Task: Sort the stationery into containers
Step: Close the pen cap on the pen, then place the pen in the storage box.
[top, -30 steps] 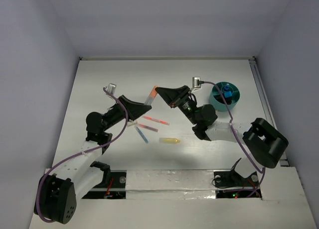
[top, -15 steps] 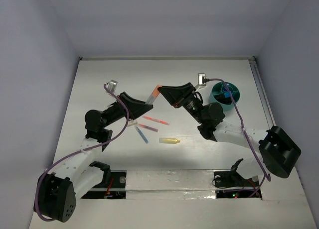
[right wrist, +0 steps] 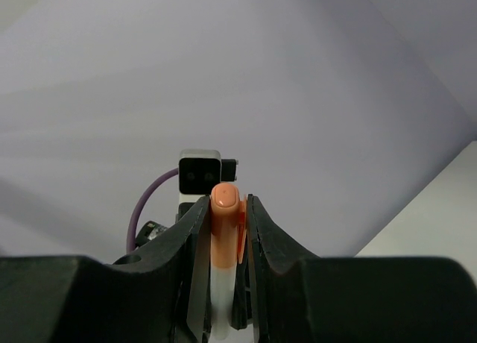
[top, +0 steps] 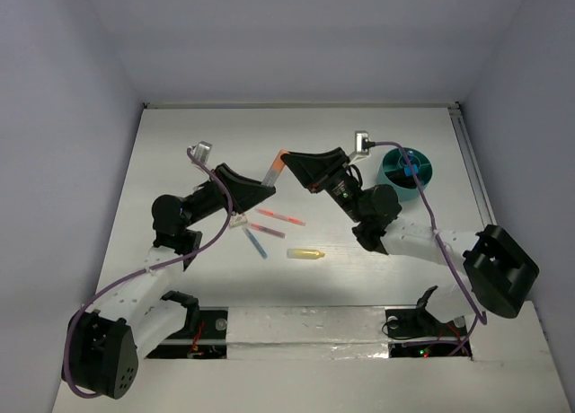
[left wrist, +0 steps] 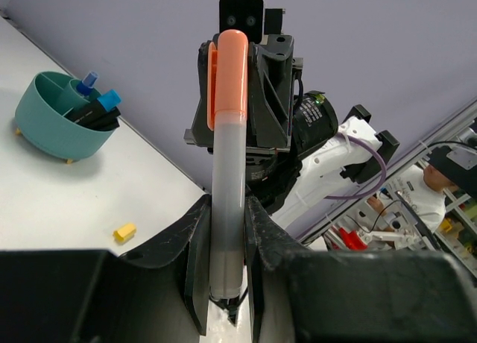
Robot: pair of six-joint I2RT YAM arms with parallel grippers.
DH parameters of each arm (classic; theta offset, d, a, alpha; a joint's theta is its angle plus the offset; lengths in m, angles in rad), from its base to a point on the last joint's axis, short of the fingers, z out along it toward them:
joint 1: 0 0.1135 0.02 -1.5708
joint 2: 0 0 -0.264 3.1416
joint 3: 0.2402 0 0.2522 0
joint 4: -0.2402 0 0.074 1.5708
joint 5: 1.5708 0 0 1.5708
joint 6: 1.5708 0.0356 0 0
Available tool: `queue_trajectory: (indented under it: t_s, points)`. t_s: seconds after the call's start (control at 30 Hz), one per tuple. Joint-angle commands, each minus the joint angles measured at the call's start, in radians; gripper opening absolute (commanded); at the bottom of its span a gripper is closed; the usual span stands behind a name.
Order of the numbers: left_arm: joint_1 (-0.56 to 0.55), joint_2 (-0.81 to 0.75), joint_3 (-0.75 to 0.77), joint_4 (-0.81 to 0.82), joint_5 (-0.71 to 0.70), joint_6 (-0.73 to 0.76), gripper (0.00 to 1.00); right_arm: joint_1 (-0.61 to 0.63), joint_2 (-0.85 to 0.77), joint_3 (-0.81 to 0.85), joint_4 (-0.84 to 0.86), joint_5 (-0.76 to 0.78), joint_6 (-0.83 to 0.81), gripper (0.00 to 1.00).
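Note:
One pen (top: 275, 167), with a clear whitish barrel and an orange cap, hangs in the air between both arms above the table's middle. My left gripper (top: 267, 186) is shut on its barrel (left wrist: 226, 171), and the pen stands up between the fingers (left wrist: 198, 246). My right gripper (top: 289, 159) is shut on the orange cap (right wrist: 226, 197). The teal container (top: 409, 172) stands at the back right with blue and black stationery in it (left wrist: 93, 108). On the table lie two pink pens (top: 278, 217), a blue pen (top: 257, 242) and a yellow highlighter (top: 305, 252).
A small yellow piece (left wrist: 124, 232) lies on the table near the container (left wrist: 52, 127). The right arm's cable (top: 431, 224) loops past the cup. Walls close the table at the back and on both sides.
The right arm's elbow has swung out to the right and its wrist has shifted a little. Both grippers stay on the pen, which has hardly moved.

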Motion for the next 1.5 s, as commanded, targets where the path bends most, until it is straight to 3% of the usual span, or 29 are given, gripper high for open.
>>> queue_trajectory:
  t_s: [0.0, 0.23, 0.43, 0.57, 0.6, 0.67, 0.7, 0.77, 0.8, 0.87, 1.03, 1.13, 1.27, 1.47]
  points:
    - [0.011, 0.012, 0.138, 0.067, -0.131, -0.008, 0.0, 0.142, 0.064, -0.018, -0.187, -0.267, -0.051, 0.0]
    - [0.011, -0.005, 0.224, -0.082, -0.119, 0.069, 0.0, 0.17, 0.094, -0.07, -0.157, -0.259, -0.033, 0.0]
    - [0.011, -0.008, 0.174, -0.077, -0.111, 0.049, 0.0, 0.17, 0.039, -0.09, -0.149, -0.214, -0.047, 0.0]
    - [0.011, -0.034, 0.122, -0.16, -0.096, 0.087, 0.02, 0.146, -0.024, -0.079, -0.174, -0.116, -0.053, 0.0]
    - [0.011, -0.042, 0.106, -0.189, -0.081, 0.095, 0.18, 0.136, -0.038, -0.079, -0.175, -0.096, -0.053, 0.0]
    - [0.011, -0.072, 0.066, -0.224, -0.067, 0.119, 0.4, 0.109, -0.086, -0.078, -0.204, -0.016, -0.058, 0.0]
    - [0.011, -0.086, 0.056, -0.269, -0.056, 0.131, 0.61, 0.098, -0.103, -0.076, -0.215, 0.015, -0.064, 0.0]
    - [0.011, -0.136, 0.039, -0.344, -0.053, 0.194, 0.77, 0.073, -0.133, -0.07, -0.247, 0.09, -0.087, 0.0]
    - [0.011, -0.156, 0.039, -0.437, -0.056, 0.225, 0.91, 0.044, -0.161, -0.067, -0.258, 0.113, -0.094, 0.0]
    - [0.011, -0.221, 0.045, -0.54, -0.067, 0.288, 0.99, 0.014, -0.184, -0.06, -0.295, 0.165, -0.123, 0.0]
    - [0.011, -0.325, 0.086, -0.853, -0.154, 0.48, 0.99, -0.101, -0.261, -0.046, -0.402, 0.211, -0.168, 0.0]
    - [0.011, -0.351, 0.132, -0.992, -0.226, 0.574, 0.99, -0.146, -0.331, -0.041, -0.53, 0.297, -0.279, 0.0]
    - [0.011, -0.35, 0.201, -1.116, -0.3, 0.693, 0.99, -0.181, -0.437, -0.017, -0.718, 0.617, -0.465, 0.0]
    - [0.0, -0.399, 0.177, -1.195, -0.383, 0.765, 0.99, -0.319, -0.567, -0.03, -0.79, 1.024, -0.714, 0.0]
